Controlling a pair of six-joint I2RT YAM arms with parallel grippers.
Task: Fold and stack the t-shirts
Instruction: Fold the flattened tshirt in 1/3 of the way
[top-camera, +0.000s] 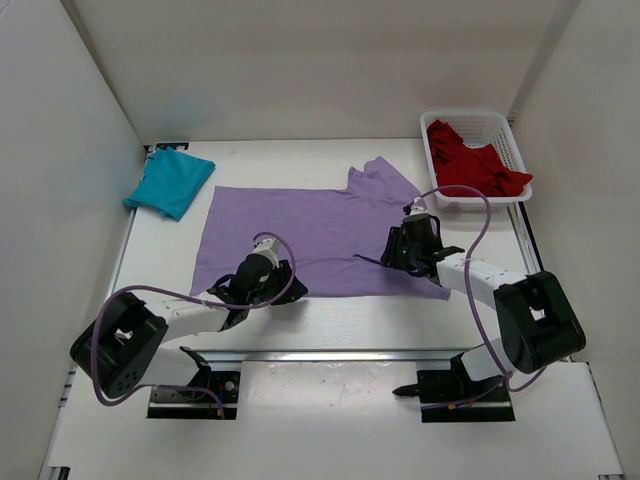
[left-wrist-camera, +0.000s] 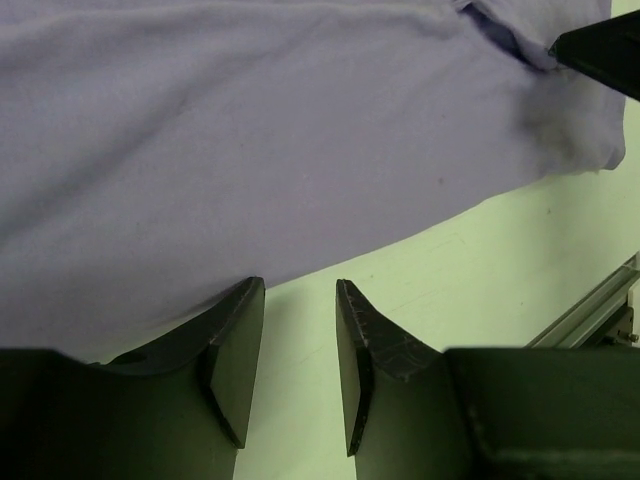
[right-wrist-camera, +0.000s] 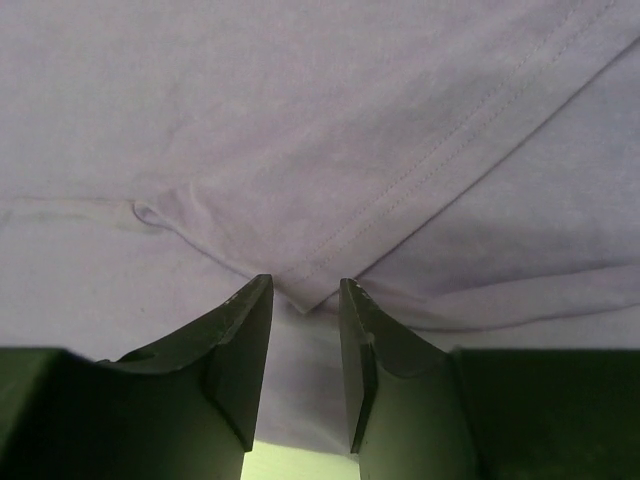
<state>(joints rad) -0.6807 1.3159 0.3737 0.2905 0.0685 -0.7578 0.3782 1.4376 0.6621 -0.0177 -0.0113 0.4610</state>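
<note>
Lavender shirt (top-camera: 300, 235) flat (corner folded); left claw (left-wrist-camera: 300, 288), right claw (right-wrist-camera: 305, 285) parted.

Matt soft cloth lavender shirt (top-camera: 300, 232), smooth table (top-camera: 350, 316), white plastic mesh basket (top-camera: 512, 150)

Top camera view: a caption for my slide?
Left gripper and right gripper over a spread purple shirt; teal shirt far left, red shirt in basket.

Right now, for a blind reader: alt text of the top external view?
A lavender t-shirt lies spread on the table, left end effector at its near edge, right end effector over its right side. A teal t-shirt lies far left; a red t-shirt fills the basket far right.
</note>
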